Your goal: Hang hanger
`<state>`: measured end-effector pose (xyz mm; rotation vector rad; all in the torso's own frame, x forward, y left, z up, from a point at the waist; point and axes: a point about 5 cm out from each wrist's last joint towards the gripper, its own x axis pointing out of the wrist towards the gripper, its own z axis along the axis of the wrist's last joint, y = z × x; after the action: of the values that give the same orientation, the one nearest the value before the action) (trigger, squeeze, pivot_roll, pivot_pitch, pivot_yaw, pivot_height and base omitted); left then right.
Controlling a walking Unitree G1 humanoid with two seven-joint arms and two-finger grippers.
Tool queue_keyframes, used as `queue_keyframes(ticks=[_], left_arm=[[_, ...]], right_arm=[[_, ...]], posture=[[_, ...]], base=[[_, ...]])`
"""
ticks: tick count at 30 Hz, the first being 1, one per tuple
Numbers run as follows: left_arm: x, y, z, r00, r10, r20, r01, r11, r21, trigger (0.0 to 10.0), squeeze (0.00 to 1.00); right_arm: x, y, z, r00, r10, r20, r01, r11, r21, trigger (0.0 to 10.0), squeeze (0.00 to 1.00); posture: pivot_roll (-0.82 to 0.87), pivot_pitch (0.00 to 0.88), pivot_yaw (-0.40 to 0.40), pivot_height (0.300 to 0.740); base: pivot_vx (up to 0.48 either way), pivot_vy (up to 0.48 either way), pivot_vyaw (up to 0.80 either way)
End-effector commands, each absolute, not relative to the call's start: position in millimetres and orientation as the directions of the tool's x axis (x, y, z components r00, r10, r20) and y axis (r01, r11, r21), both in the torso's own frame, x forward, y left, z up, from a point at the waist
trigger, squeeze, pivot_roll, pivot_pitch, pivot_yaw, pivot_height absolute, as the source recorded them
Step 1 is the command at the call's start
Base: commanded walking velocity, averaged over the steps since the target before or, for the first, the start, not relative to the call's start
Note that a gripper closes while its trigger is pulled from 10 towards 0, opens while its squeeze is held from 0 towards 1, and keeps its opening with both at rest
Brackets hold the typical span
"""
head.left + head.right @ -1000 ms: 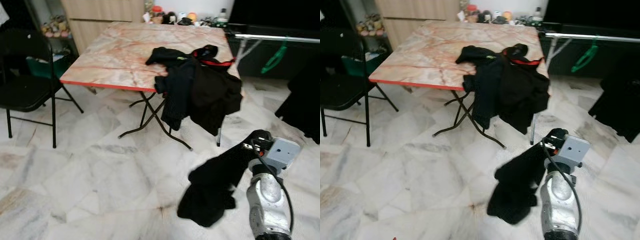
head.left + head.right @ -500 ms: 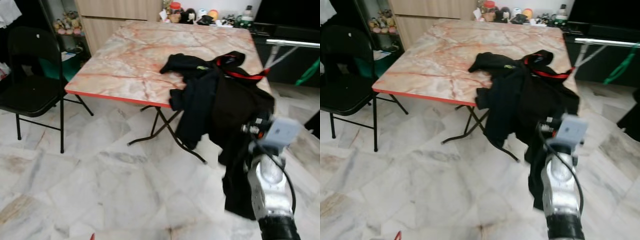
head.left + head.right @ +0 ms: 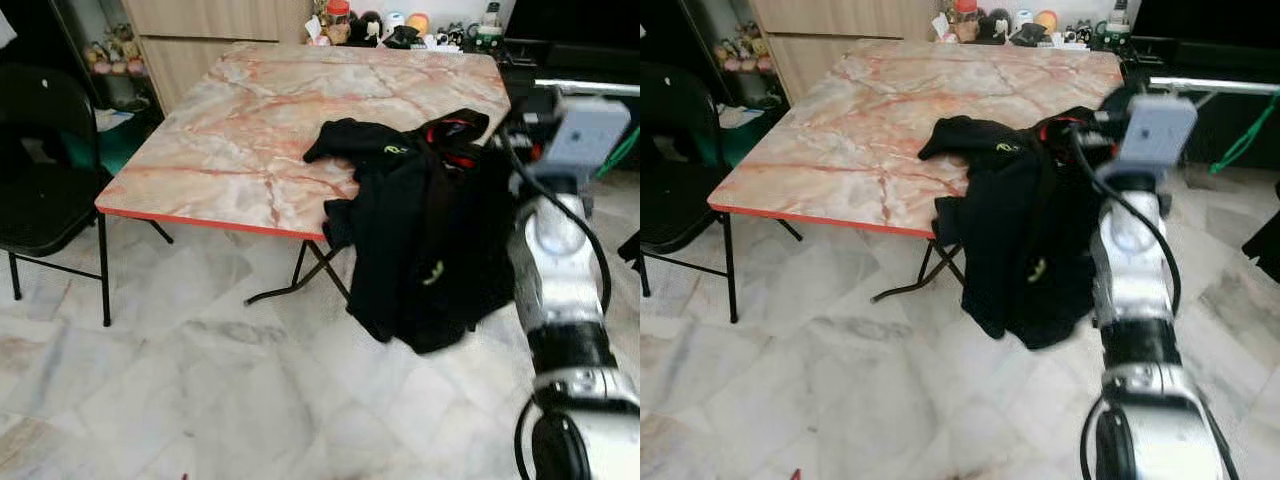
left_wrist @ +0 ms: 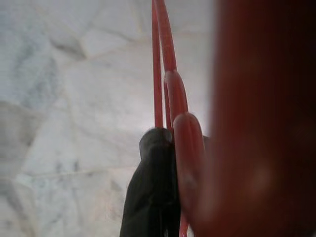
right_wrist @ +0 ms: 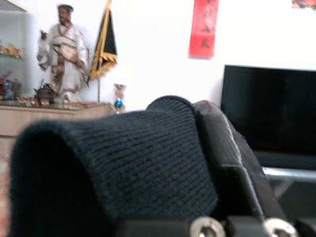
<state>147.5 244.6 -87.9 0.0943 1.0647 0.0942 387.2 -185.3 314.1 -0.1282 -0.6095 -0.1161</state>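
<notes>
My right gripper (image 5: pixel 193 116) is shut on a black knit garment (image 5: pixel 113 168). The silver right arm (image 3: pixel 560 260) is raised at the table's right edge, and the garment (image 3: pixel 432 262) hangs from it down past the tabletop. It hangs against a pile of black clothes (image 3: pixel 375 160) that drapes over the marble table (image 3: pixel 250 120). A red strip (image 3: pixel 452 135) shows in that pile. In the left wrist view my left gripper (image 4: pixel 162 148) is shut on a red hanger (image 4: pixel 170 89) above the marble floor.
A black folding chair (image 3: pixel 40 180) stands left of the table. Jars and small items (image 3: pixel 400 25) line the table's far edge. At the right a drying-rack rail (image 3: pixel 590 88) carries a green hanger (image 3: pixel 625 150). Marble floor (image 3: pixel 150 380) lies open in front.
My right arm has risen further above the floor, lifting the black garment with it. The head camera has also shifted.
</notes>
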Motion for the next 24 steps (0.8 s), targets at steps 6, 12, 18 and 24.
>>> queue_keyframes(ticks=[6,12,18,24], left_arm=[[138.5,243.1,-91.9,0.449,0.118,-0.886,-0.026,0.993,0.119,10.0,0.0],[139.2,244.7,-91.3,0.449,0.118,-0.886,-0.027,0.993,0.118,10.0,0.0],[138.1,252.0,-89.5,0.447,0.129,-0.885,-0.042,0.992,0.123,10.0,0.0],[136.8,253.9,-89.4,0.445,0.131,-0.886,-0.045,0.991,0.124,10.0,0.0]], right_arm=[[393.7,-193.8,349.8,0.785,-0.115,0.608,0.177,0.983,-0.044,10.0,0.0],[400.8,-179.8,365.5,0.8,-0.05,0.598,0.098,0.994,-0.049,10.0,0.0],[414.1,-180.4,366.0,0.875,-0.049,0.481,0.051,0.999,0.007,10.0,0.0],[417.5,-182.4,370.8,0.897,-0.054,0.439,0.05,0.999,0.02,10.0,0.0]], posture=[[0.0,0.14,0.041,0.74],[0.01,0.132,0.041,0.74],[0.01,0.117,0.032,0.74],[0.0,0.105,0.025,0.74]], base=[[0.377,0.0,0.0],[0.377,0.0,0.0],[0.376,0.0,0.0],[0.377,0.0,0.0]])
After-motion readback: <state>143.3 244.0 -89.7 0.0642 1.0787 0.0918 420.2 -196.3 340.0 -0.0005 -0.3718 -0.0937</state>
